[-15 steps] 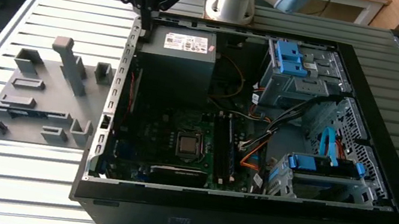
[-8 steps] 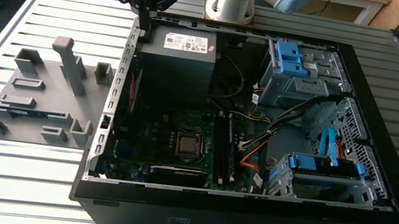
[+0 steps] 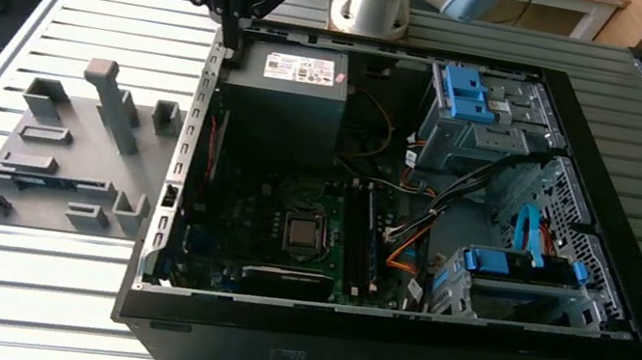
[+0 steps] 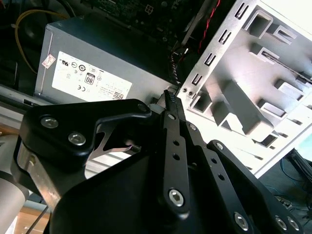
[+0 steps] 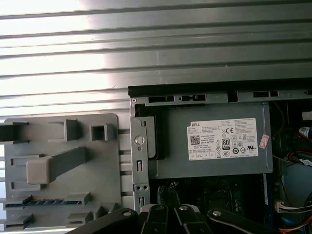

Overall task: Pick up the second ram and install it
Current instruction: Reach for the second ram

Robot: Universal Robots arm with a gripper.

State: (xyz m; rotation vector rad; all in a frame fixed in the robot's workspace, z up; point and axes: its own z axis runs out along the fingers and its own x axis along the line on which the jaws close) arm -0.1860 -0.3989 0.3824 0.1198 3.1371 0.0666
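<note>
Your ram (image 3: 49,182) is sitting in a slot of the grey fixture (image 3: 88,166), just off the computer case (image 3: 399,342) on the exterior view's left, well apart from the gripper (image 3: 230,40). The gripper is hovering over the case's wall on that side, beside the power supply (image 3: 288,101). In the second wrist view its fingers (image 4: 174,141) are pinching together on nothing.

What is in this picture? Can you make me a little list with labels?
Big box: computer case, open on top
Robot: gripper shut, nothing seen in it, above the case's edge by the power supply
Ram: second ram sitting in a slot of the grey fixture
Fixture: on the table, at the exterior view's left of the case
</note>
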